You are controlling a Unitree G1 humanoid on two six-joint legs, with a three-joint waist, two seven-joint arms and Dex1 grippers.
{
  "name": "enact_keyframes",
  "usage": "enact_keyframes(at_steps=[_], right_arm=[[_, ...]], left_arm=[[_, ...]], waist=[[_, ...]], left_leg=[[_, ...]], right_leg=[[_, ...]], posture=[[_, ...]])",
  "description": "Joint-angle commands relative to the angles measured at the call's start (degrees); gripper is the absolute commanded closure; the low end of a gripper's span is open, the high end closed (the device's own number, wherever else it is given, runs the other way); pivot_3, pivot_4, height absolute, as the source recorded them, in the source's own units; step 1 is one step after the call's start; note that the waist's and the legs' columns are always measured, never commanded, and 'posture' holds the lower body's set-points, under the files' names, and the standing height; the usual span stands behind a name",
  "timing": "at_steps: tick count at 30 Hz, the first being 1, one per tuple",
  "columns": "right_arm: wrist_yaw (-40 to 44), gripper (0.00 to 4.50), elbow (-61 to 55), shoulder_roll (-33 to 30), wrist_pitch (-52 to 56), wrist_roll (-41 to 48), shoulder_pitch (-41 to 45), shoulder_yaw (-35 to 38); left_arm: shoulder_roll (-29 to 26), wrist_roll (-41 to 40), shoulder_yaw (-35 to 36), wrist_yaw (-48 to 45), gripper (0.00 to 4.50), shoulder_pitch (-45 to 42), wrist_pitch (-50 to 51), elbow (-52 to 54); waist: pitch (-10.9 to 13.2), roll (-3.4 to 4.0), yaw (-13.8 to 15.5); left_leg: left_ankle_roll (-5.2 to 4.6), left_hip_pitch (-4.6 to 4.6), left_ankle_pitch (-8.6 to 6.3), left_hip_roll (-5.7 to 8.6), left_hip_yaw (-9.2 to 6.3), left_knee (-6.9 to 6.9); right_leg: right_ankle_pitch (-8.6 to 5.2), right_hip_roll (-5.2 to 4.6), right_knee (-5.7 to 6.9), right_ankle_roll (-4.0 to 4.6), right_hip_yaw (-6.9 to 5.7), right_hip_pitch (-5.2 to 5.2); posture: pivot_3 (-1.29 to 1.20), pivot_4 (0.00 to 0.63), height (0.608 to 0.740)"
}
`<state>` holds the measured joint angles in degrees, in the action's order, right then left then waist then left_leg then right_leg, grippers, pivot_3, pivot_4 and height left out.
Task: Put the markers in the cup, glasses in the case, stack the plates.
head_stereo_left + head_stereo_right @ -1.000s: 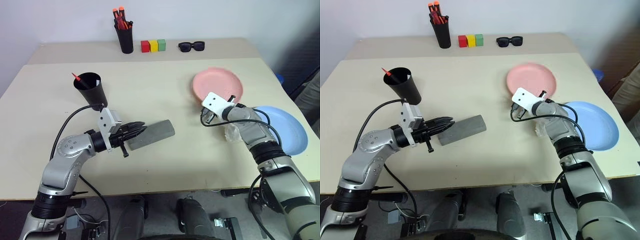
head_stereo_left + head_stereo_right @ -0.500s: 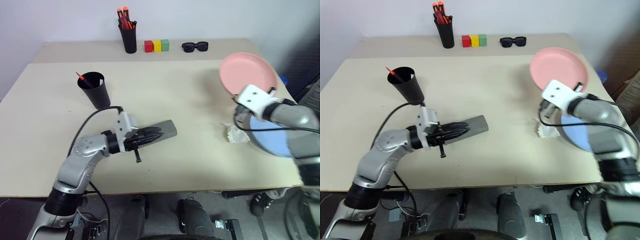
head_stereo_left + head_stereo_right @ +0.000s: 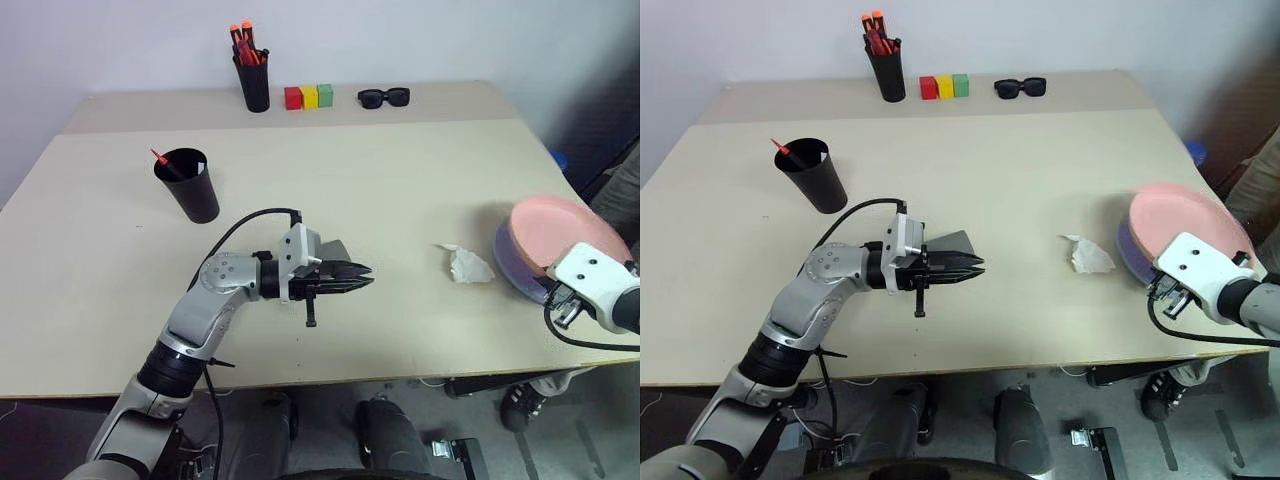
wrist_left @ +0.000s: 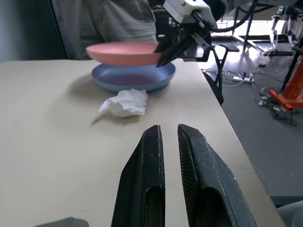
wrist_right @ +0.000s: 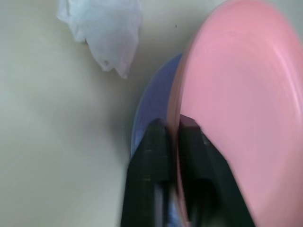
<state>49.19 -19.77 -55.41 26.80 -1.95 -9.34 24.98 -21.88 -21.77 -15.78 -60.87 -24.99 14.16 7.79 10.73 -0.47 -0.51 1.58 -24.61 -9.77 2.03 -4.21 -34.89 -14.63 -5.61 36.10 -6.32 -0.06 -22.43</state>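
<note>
We judge stacking nearly done: the salmon pink round plastic plate (image 3: 1180, 215), at three o'clock, sits over the light blue plate (image 4: 132, 78), its rim between the right gripper (image 5: 174, 130) fingers, apparently still pinched. The red marker (image 3: 160, 158) stands in the black tapered cup (image 3: 190, 185). The left gripper (image 4: 170, 142) jaws are together, empty; the glasses remain.

Pink plate (image 3: 1180, 214) sits tilted over the blue plate (image 3: 1132, 252) at the table's right edge; red marker (image 3: 160, 160) stands slanted in the black cup (image 3: 190, 188).

On your beige desk (image 3: 420, 200) you have a wide black plastic cup (image 3: 190, 186), a grey spectacle case (image 3: 952, 242), crumpled white tissue (image 3: 468, 265), a light blue plate (image 4: 132, 77), a black pen holder (image 3: 254, 82), three coloured blocks (image 3: 309, 96) and black sunglasses (image 3: 384, 97).
</note>
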Motion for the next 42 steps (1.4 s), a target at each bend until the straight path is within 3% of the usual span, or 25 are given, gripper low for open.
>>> enact_keyframes(at_steps=[1, 3, 10, 19, 21, 26, 32, 38, 42], right_arm=[[-0.7, 1.92, -0.73, -0.65, -0.58, 0.96, 2.75, -0.74], [-0.8, 0.93, -0.79, -0.09, -1.31, 2.2, 5.06, -1.72], [-0.37, 0.93, -1.3, 4.73, 1.95, 8.71, 12.4, -9.11], [-5.82, 0.93, 6.45, 6.55, -0.83, 3.24, 14.71, -18.38], [-5.86, 1.79, 5.92, 6.34, -0.52, 3.37, 15.05, -18.62], [-5.57, 4.47, 1.4, 6.32, 2.92, 4.78, 15.63, -17.89], [-4.06, 4.47, -4.82, 3.37, 9.5, 9.2, 17.51, -11.07], [-4.94, 4.47, -1.37, -2.6, 12.33, 8.61, 17.75, -3.31], [-5.99, 4.47, 2.65, -4.51, 10.3, 5.68, 13.21, -1.41]], left_arm=[[-0.42, -0.08, 1.41, 0.69, 4.0, 0.3, -0.68, 2.07], [-0.75, -0.14, 1.72, 1.56, 4.0, 1.35, -0.2, 3.17], [-1.99, -0.61, 2.58, 4.66, 4.0, 5.07, 1.87, 8.06], [-2.77, -0.31, 2.89, 6.67, 4.0, 6.33, 2.54, 9.63], [-2.8, -0.35, 2.93, 6.82, 4.0, 6.24, 2.42, 9.45], [-2.62, -0.24, 2.6, 6.85, 4.0, 6.19, 2.01, 8.92], [-2.23, -0.25, 2.58, 6.34, 4.0, 5.33, 1.57, 7.46], [-2.08, -0.31, 3.18, 5.58, 4.0, 4.24, 0.95, 5.17], [-1.88, -0.28, 3.55, 5.32, 4.0, 3.48, 0.14, 3.24]], waist=[[0.0, 0.0, 0.01], [0.0, 0.01, -0.08], [0.02, -0.03, 0.13], [0.03, -0.02, 1.29], [0.03, -0.02, 1.23], [0.03, -0.02, 1.23], [0.05, 0.02, 1.27], [0.05, 0.02, 1.3], [0.05, 0.02, 1.31]], left_leg=[[-0.01, 0.0, -0.01, 0.0, 0.0, 0.0], [-0.02, 0.0, -0.01, 0.0, -0.01, 0.0], [-0.02, 0.0, -0.02, -0.01, -0.21, 0.0], [-0.03, -0.06, -0.04, 0.04, -0.22, -0.05], [-0.03, -0.08, -0.04, 0.04, -0.21, -0.06], [-0.03, -0.08, -0.04, 0.03, -0.22, -0.03], [-0.03, -0.14, -0.04, 0.03, -0.23, -0.04], [-0.05, -0.31, -0.05, 0.04, -0.23, -0.08], [-0.06, -0.35, -0.06, 0.04, -0.15, -0.07]], right_leg=[[-0.01, -0.01, 0.0, -0.01, 0.01, 0.0], [-0.01, -0.01, 0.0, -0.03, 0.01, 0.0], [-0.02, -0.01, -0.01, -0.04, 0.01, 0.01], [-0.03, -0.06, -0.05, -0.04, 0.02, -0.01], [-0.03, -0.07, -0.05, -0.04, 0.02, -0.03], [-0.03, -0.06, -0.05, -0.04, 0.02, -0.05], [-0.03, -0.06, -0.05, -0.04, 0.02, -0.09], [-0.03, -0.07, -0.13, -0.04, -0.04, -0.17], [-0.03, -0.07, -0.14, -0.04, -0.04, -0.21]], posture=[[0.0, 0.15, 0.74], [0.0, 0.15, 0.74], [0.0, 0.15, 0.74], [0.0, 0.15, 0.74], [0.0, 0.15, 0.74], [0.0, 0.15, 0.74], [0.0, 0.15, 0.74], [0.0, 0.15, 0.74], [0.0, 0.15, 0.74]])
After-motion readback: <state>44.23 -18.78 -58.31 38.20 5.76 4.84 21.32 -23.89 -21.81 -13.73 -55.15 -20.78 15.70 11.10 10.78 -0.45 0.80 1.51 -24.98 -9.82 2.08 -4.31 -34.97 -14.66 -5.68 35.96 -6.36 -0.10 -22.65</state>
